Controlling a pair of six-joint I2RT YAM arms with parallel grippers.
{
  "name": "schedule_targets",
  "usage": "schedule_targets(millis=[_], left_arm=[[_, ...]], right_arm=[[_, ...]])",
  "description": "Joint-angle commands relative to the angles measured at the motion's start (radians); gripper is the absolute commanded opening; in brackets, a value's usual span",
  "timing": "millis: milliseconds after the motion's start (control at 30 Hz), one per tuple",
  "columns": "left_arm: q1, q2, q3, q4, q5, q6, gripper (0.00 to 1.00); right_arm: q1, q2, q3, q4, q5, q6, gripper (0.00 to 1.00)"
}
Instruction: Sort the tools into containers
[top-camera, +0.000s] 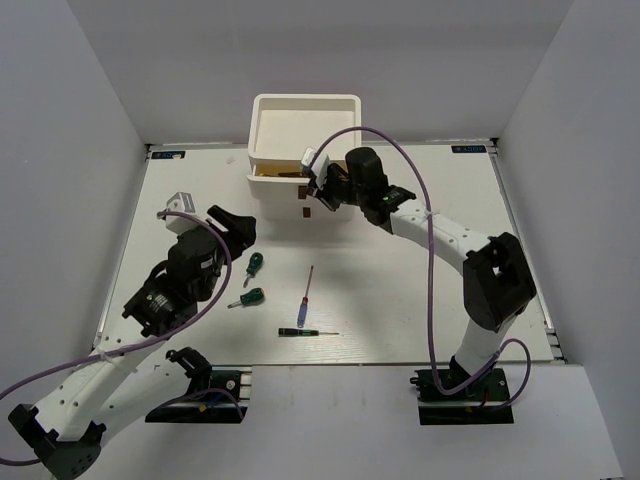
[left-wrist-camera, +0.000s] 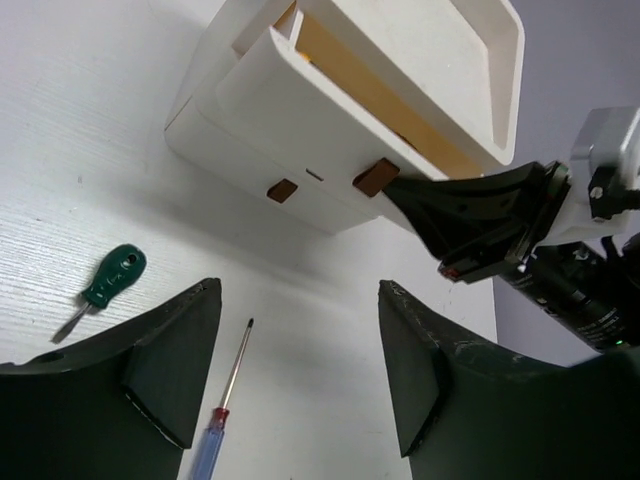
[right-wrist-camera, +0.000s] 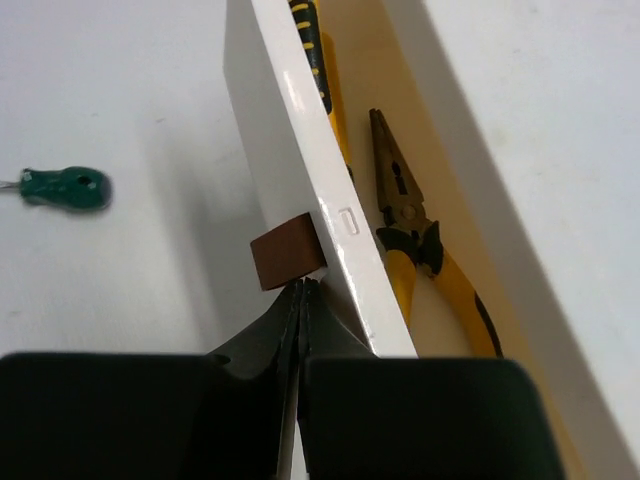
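Note:
The white organizer (top-camera: 305, 128) stands at the back centre, its upper drawer (top-camera: 275, 176) pulled partly out. In the right wrist view one pair of yellow-handled pliers (right-wrist-camera: 425, 250) and another yellow-black tool lie in that drawer. My right gripper (right-wrist-camera: 302, 287) is shut with nothing between its jaws, its tips at the right side of the drawer's brown tab (right-wrist-camera: 285, 255). My left gripper (top-camera: 238, 224) is open and empty above the table, left of the organizer. Two green-handled screwdrivers (top-camera: 255, 263) (top-camera: 248, 297), the red-blue screwdriver (top-camera: 306, 298) and the black-green precision screwdriver (top-camera: 303, 331) lie on the table.
A lower drawer with its own brown tab (top-camera: 307, 211) is closed. The top tray (top-camera: 305, 118) of the organizer shows nothing in it. White walls enclose the table on the left, back and right. The right arm (top-camera: 450, 235) arches over the right half.

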Motion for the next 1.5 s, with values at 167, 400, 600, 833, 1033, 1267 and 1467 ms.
schedule_targets(millis=[167, 400, 600, 833, 1033, 1267, 1467], left_arm=[[0.0, -0.024, -0.025, -0.004, 0.017, -0.03, 0.74], [0.0, -0.024, -0.034, -0.004, 0.026, -0.03, 0.74], [0.0, -0.033, -0.043, -0.025, 0.026, -0.039, 0.74], [0.0, 0.074, -0.014, -0.111, 0.088, -0.07, 0.75], [0.0, 0.215, -0.04, 0.06, 0.18, -0.004, 0.72], [0.0, 0.483, -0.065, 0.465, 0.214, 0.305, 0.14], [0.0, 0.777, 0.066, 0.603, 0.149, 0.445, 0.43]], right_arm=[[0.013, 0.03, 0.067, 0.127, 0.265, -0.068, 0.0], [0.012, 0.07, 0.104, 0.103, 0.32, -0.071, 0.0], [0.015, 0.108, 0.145, 0.098, 0.354, -0.074, 0.0], [0.013, 0.118, 0.147, 0.098, 0.397, -0.079, 0.0], [-0.002, 0.018, 0.119, -0.033, 0.2, 0.043, 0.0], [-0.082, -0.177, 0.013, -0.355, -0.017, 0.313, 0.57], [-0.184, -0.324, -0.192, -0.387, 0.027, 0.37, 0.0]])
